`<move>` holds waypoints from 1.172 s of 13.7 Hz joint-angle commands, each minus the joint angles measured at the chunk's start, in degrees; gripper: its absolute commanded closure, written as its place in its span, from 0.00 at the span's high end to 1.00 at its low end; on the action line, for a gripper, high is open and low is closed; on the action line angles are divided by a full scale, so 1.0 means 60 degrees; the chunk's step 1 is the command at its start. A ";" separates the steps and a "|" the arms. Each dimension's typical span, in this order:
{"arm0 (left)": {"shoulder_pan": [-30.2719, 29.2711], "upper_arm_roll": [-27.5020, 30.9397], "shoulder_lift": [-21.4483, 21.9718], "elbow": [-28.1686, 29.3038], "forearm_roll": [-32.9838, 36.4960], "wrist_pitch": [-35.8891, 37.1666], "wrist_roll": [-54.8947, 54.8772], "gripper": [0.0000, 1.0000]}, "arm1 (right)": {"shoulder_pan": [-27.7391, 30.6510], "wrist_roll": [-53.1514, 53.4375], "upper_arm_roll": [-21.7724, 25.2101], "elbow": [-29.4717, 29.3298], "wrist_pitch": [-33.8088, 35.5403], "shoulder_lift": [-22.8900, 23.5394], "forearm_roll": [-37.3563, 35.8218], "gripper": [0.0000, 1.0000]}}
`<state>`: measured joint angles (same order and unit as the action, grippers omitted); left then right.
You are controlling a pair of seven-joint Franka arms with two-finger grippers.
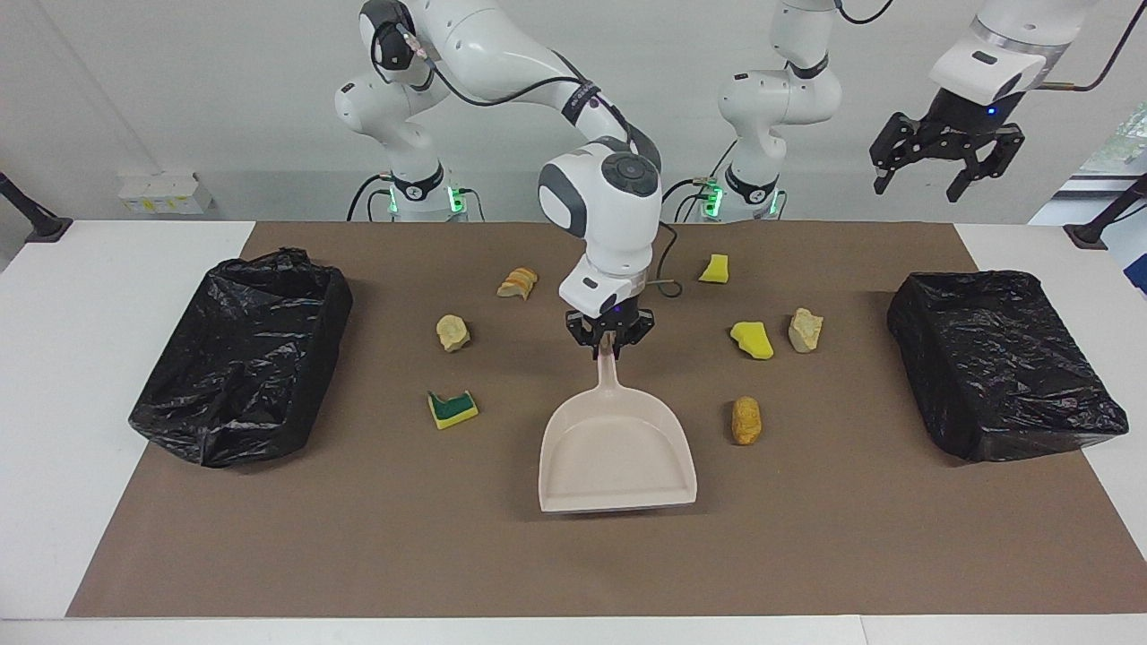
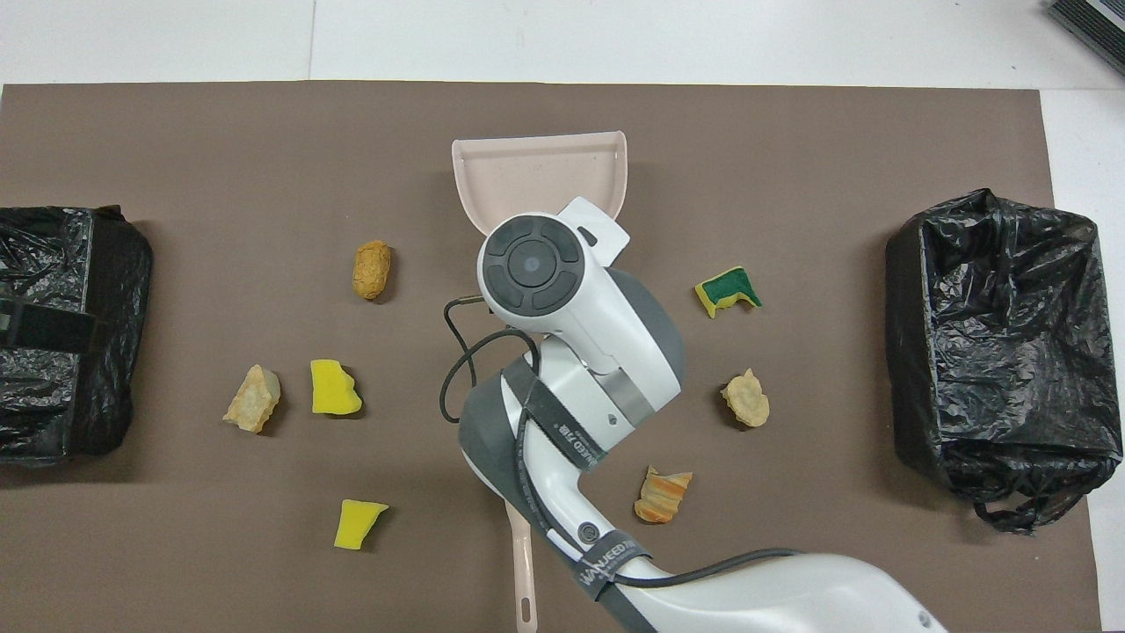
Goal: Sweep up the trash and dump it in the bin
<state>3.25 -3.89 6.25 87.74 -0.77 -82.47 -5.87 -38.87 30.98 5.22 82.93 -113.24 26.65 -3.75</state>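
Observation:
My right gripper is shut on the handle of the beige dustpan over the middle of the mat; the handle end is up and the pan's lip tilts down. In the overhead view the wrist hides the grip and only the pan's mouth shows. Several pieces of trash lie around it: a green-backed sponge, a beige lump, a crusty chunk, yellow sponges, another lump and an orange chunk. My left gripper hangs open high above the left arm's end.
A black-bagged bin stands open at the right arm's end of the brown mat, and another bagged bin at the left arm's end. A pale brush handle lies under my right arm, near the robots.

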 commanded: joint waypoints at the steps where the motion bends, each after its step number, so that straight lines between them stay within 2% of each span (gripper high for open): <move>1: 0.0366 -0.0564 0.1399 0.2168 -0.0223 -0.0302 0.0524 1.00 | 0.0515 -0.1741 -0.0093 0.1029 0.0661 -0.1406 -0.0166 0.00; 2: 0.0599 -0.0770 0.1912 0.3135 -0.0442 -0.0521 0.0597 1.00 | 0.0807 -0.2576 -0.0093 0.1191 0.1115 -0.1714 -0.0166 0.00; 4: 0.1271 -0.1180 0.2458 0.4559 -0.0750 -0.0829 0.1456 1.00 | 0.1130 -0.4086 -0.0078 0.1484 0.1746 -0.2199 -0.0210 0.00; 8: 0.3116 -0.1241 0.2606 0.6291 -0.1102 -0.2059 0.3742 1.00 | 0.1498 -0.6257 -0.0078 0.1954 0.2566 -0.2655 -0.0619 0.00; 12: 0.4481 -0.1255 0.2387 0.7828 -0.1264 -0.4590 0.5762 1.00 | 0.2286 -0.9404 -0.0093 0.2130 0.3256 -0.2713 -0.0737 0.00; 14: 0.5401 -0.1241 0.1906 0.8299 -0.1264 -0.5324 0.6761 1.00 | 0.2421 -1.1073 -0.0078 0.2552 0.3113 -0.2888 -0.0883 0.00; 16: 0.5829 -0.1255 0.1436 0.8739 -0.1264 -0.6669 0.7435 1.00 | 0.2742 -1.2931 -0.0093 0.2919 0.2733 -0.3020 -0.1191 0.00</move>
<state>35.21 -12.57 16.76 137.71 -7.71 -116.48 35.22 -23.89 -38.20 5.40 96.31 -94.41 11.48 -9.09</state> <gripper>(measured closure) 0.000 0.687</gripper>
